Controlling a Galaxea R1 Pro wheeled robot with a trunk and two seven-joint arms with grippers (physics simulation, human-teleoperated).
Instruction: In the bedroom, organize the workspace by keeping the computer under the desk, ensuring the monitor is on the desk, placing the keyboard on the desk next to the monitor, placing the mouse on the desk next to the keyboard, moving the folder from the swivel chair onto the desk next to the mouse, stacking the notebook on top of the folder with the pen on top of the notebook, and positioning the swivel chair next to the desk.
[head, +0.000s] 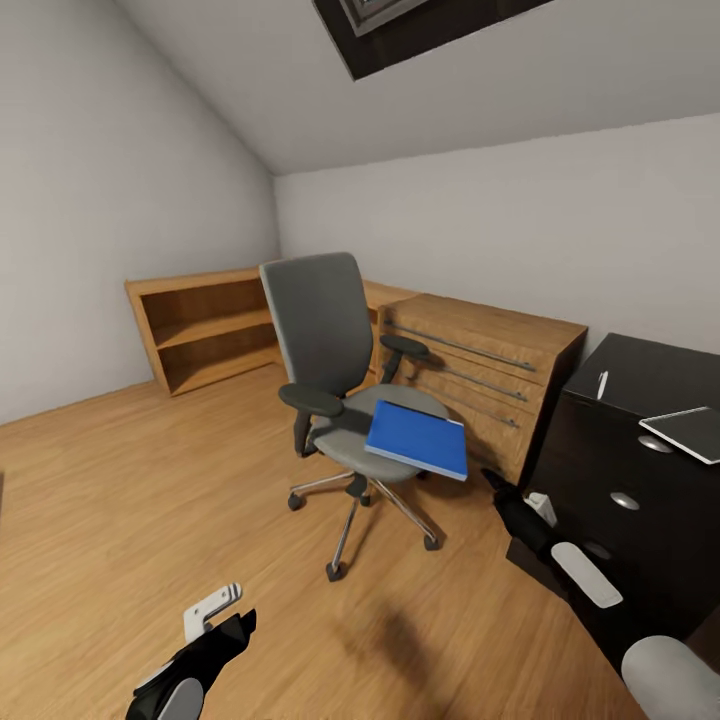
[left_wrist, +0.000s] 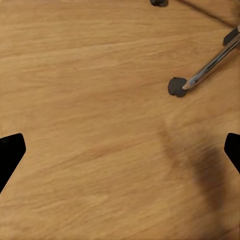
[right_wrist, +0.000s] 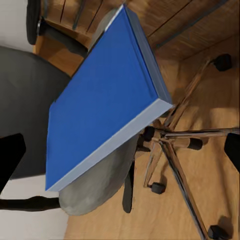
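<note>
Head view: the chair (head: 335, 385) stands mid-room with the folder (head: 418, 438) on its seat, overhanging toward 4 o'clock. At 3 o'clock is a black drawer cabinet, carrying the pen (head: 602, 384) and the notebook (head: 688, 430). The right gripper (head: 497, 484) reaches toward the folder; the left gripper (head: 225, 625) hangs low at 7 o'clock.

Left wrist view: fingers apart over bare floor (left_wrist: 100, 125), near a castor (left_wrist: 177, 86).

Right wrist view: fingers apart, folder (right_wrist: 100, 100) between them, untouched.

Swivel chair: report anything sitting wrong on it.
The blue folder lies on the swivel chair seat, skewed and pushed to the edge nearest the black drawer cabinet. One corner juts past the seat rim over the floor, as the right wrist view confirms. It looks unevenly supported.
</note>
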